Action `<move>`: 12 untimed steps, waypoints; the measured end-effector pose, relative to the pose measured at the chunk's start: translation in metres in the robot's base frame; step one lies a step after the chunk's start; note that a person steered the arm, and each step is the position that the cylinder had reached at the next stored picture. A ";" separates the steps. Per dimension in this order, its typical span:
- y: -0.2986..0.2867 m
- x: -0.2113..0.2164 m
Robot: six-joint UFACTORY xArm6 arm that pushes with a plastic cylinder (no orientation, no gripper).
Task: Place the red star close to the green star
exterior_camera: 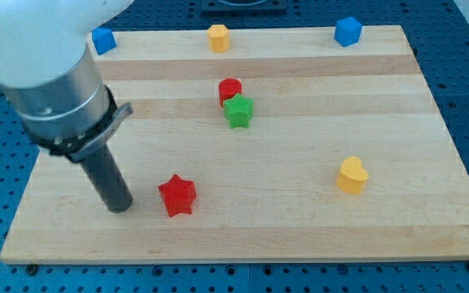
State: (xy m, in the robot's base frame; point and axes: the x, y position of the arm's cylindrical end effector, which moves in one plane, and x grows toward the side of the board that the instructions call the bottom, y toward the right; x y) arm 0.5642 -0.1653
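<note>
The red star [177, 195] lies on the wooden board [300, 179] at the lower left of the middle. The green star [238, 111] lies above and to the right of it, near the board's middle, touching a red cylinder [230, 90] just above it. My tip [120, 207] rests on the board just left of the red star, with a small gap between them. The rod rises up and to the left into the grey arm body.
A blue block [103, 40] sits at the top left edge, an orange hexagonal block [218, 37] at the top middle, a blue cube [348, 31] at the top right. A yellow heart-shaped block [352, 176] lies at the right.
</note>
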 end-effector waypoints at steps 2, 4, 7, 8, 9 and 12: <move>0.046 -0.014; 0.060 -0.046; 0.089 -0.003; 0.116 -0.043; 0.126 -0.061; 0.053 -0.065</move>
State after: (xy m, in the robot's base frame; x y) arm 0.4988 -0.1126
